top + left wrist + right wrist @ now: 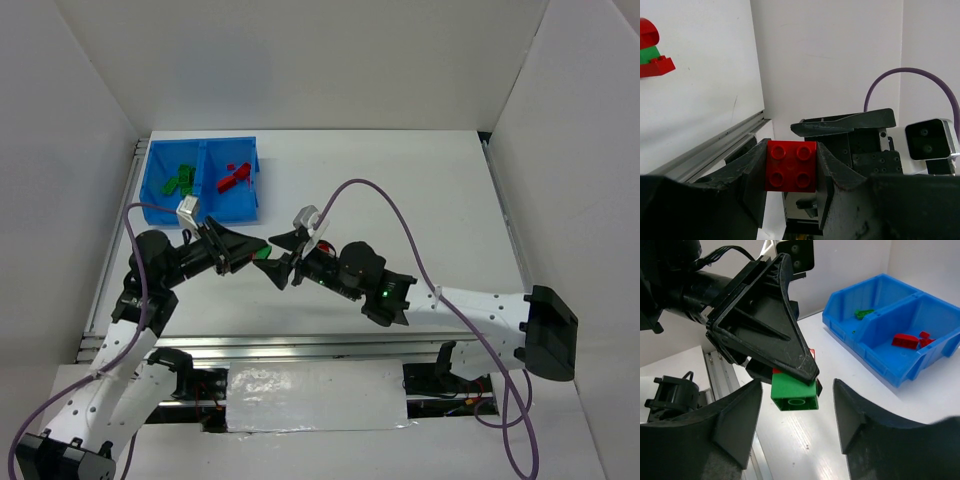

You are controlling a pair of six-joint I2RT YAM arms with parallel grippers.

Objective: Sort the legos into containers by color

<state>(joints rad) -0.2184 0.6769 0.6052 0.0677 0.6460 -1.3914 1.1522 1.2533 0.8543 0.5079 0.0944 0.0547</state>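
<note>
your table (400, 190) is a plain white flat surface, boxed in by white panels (300, 60) on its left, far and right sides. a silver metal rail (300, 345) runs along its near edge, and a second rail (118, 230) follows the left edge. some red and green bricks rest on the surface, and so does a shallow blue bin (240, 212), sitting flat in the far left corner, just beside the left rail and near the far panel. a central divider splits it into a left and a right compartment. nearer than the near rail, at the middle, you see a shiny silver sheet (315, 395).
</note>
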